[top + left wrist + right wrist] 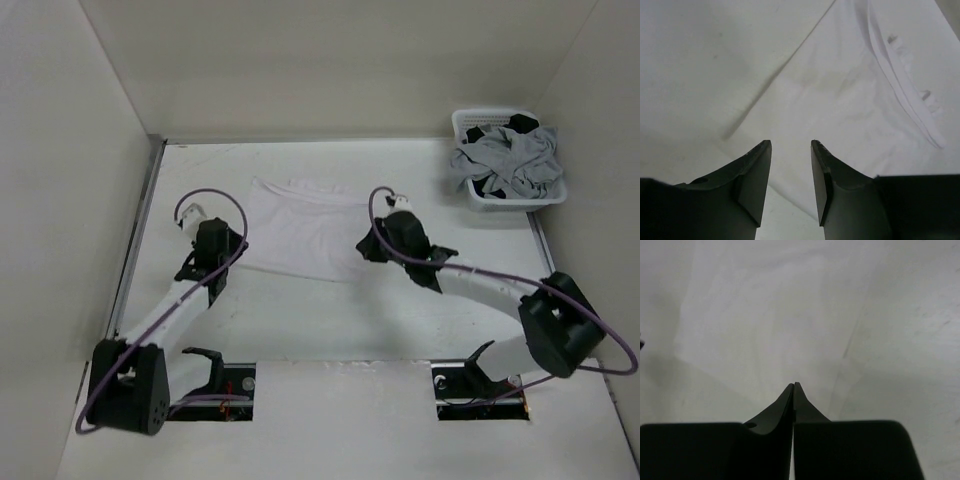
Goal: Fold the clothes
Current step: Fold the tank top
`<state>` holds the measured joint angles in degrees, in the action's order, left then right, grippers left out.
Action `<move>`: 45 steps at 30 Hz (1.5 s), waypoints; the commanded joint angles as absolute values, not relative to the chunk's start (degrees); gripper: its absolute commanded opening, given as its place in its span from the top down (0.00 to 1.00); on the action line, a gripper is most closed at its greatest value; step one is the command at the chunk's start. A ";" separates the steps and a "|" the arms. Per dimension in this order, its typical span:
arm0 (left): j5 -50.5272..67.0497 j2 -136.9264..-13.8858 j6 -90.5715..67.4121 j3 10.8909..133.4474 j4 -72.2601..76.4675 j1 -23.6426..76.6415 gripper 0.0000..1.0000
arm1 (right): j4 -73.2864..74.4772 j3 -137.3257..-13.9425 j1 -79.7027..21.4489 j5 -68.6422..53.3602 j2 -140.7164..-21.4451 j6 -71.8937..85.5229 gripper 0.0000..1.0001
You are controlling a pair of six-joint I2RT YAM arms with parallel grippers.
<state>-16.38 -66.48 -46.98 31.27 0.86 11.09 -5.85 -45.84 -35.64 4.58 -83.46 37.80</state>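
The clothes, a plain white T-shirt (300,230), lie spread flat on the white table at mid-depth between my two arms. My left gripper (198,222) hovers at the shirt's left edge. In the left wrist view, the left gripper (791,143) is open with nothing between its fingers, and the shirt (850,100) with its ridged seam (905,80) lies beneath and ahead. My right gripper (397,213) is over the shirt's right side. The right wrist view shows the right gripper (794,384) shut, tips together, above the flat shirt (765,330), holding nothing visible.
A white basket (520,203) at the back right holds grey garments (505,155) and black garments (522,123). White walls enclose the table on the left, back and right. Purple cables loop off both arms.
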 commanded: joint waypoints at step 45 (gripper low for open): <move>-6.15 -70.41 -53.88 19.42 16.08 -0.66 0.98 | -37.18 -23.91 -43.46 12.66 -92.73 60.56 0.93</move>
<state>-5.39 -72.07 -53.65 18.50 13.56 -0.95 -35.44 -24.97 -43.83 10.98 -92.42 60.45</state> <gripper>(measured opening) 0.029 0.087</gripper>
